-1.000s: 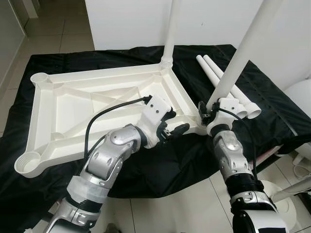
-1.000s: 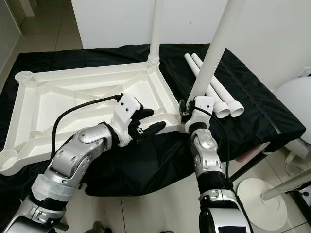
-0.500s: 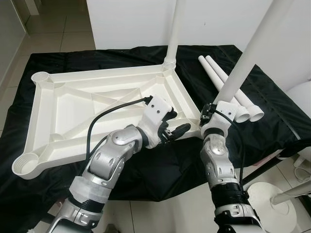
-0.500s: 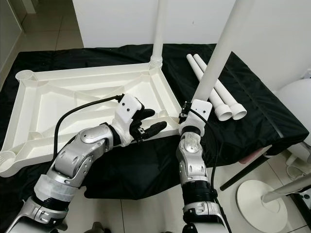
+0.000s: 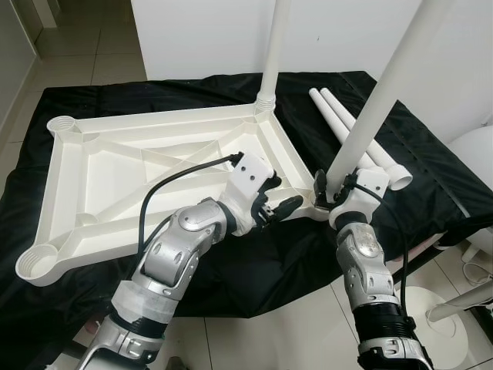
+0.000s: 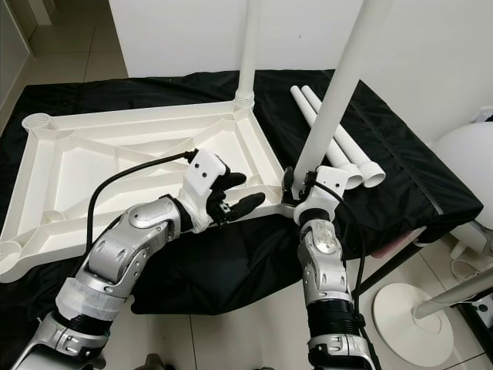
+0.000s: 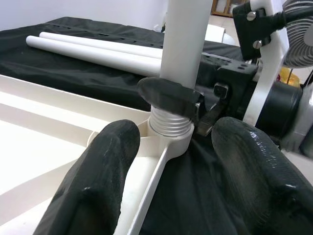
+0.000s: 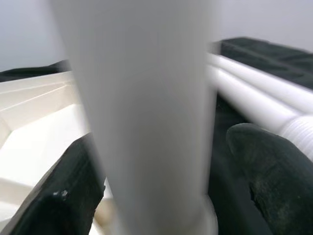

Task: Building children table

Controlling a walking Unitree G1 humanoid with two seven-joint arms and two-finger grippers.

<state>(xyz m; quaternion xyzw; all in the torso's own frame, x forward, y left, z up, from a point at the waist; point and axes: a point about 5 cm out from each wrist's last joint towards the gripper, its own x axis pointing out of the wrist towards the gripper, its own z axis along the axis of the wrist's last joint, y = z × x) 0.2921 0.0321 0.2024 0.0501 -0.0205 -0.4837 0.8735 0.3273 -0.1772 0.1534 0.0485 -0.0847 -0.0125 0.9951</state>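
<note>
Tabletop: a white plastic children's tabletop (image 5: 154, 177) lies upside down, ribbed underside up, on a black cloth (image 5: 431, 166) spread over a raised surface; round leg sockets sit at its corners.
Far leg: a white tubular leg (image 5: 271, 54) stands upright in the far corner socket on the robot's right side of the tabletop.
Near leg: a second white leg (image 5: 385, 85) rises, tilted toward the robot's right, from the near right corner socket (image 7: 168, 134); its threaded end sits in the socket, as the left wrist view shows.
Spare legs: two more white legs (image 5: 350, 127) lie side by side on the cloth, just beyond the near leg, threaded ends toward the robot.
Right gripper: the right gripper (image 5: 330, 191) is at the base of the near leg, just above the socket, one black finger (image 8: 266, 166) on each side of the tube, open around it.
Left gripper: the left gripper (image 5: 277, 202) hovers over the near edge of the tabletop, just beside the same corner, with its fingers (image 7: 98, 181) spread apart on either side of the tabletop's rim and holding nothing; the socket lies just ahead of the fingertips.
Surroundings: pale tiled floor (image 5: 92, 54), a white wall behind and a white round stand base (image 6: 412, 312) on the floor at the robot's right.
</note>
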